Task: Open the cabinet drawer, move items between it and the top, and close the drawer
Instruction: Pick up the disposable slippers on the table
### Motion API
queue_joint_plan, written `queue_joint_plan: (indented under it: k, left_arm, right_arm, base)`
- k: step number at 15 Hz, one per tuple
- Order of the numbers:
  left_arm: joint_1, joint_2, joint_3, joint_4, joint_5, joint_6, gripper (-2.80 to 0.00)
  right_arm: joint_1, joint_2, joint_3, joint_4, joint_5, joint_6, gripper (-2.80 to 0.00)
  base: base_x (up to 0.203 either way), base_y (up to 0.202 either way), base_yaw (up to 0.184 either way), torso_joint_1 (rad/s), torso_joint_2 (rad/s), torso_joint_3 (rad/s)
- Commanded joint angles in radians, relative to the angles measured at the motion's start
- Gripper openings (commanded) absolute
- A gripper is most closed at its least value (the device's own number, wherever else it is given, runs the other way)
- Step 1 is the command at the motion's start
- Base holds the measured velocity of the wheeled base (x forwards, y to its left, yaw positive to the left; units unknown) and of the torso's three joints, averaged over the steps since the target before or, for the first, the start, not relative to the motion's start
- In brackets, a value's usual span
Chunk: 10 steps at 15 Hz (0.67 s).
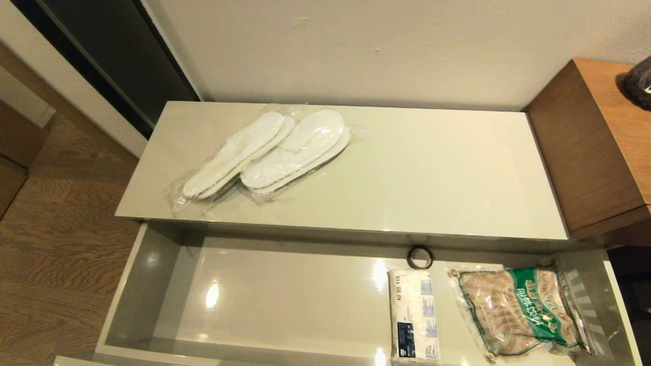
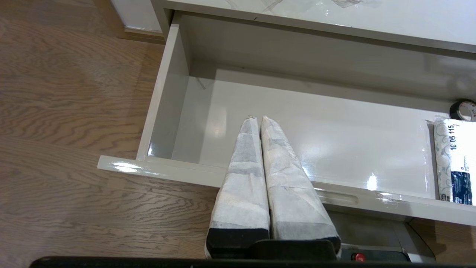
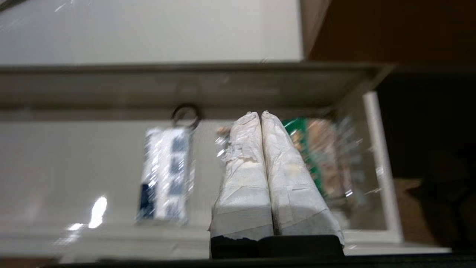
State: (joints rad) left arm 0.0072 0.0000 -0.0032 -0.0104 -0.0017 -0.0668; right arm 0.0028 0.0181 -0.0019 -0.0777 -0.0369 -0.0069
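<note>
The cabinet drawer (image 1: pixel 285 300) stands pulled out below the top (image 1: pixel 432 173). Two clear-wrapped pairs of white slippers (image 1: pixel 267 152) lie side by side on the top's left half. The tissue pack (image 1: pixel 414 315), white side with its dark-blue label up, lies inside the drawer right of centre. My left gripper (image 2: pixel 259 118) is shut and empty, held above the drawer's front edge near the left end. My right gripper (image 3: pixel 259 113) is shut and empty too, hovering over the drawer's right part between the tissue pack (image 3: pixel 165 175) and the snack bag. Neither gripper shows in the head view.
A green-labelled bag of brown snacks (image 1: pixel 519 310) lies in the drawer's right end, a small black ring (image 1: pixel 420 257) at the drawer's back. A taller brown wooden unit (image 1: pixel 595 142) adjoins on the right. Wood floor (image 1: pixel 56 223) lies to the left.
</note>
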Motion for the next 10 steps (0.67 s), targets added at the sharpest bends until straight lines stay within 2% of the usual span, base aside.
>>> queue_joint_plan:
  k: [1, 10]
  left_arm:
    - [0.0, 0.002, 0.0, 0.0, 0.0, -0.001, -2.8]
    - [0.0, 0.002, 0.0, 0.0, 0.0, -0.001, -2.8]
  right_arm:
    - [0.0, 0.003, 0.003, 0.075, 0.021, 0.028, -2.8]
    - [0.0, 0.003, -0.004, 0.098, 0.026, 0.036, -2.8]
  base:
    - [0.0, 0.0, 0.0, 0.0, 0.0, 0.0]
    - [0.0, 0.0, 0.0, 0.0, 0.0, 0.0]
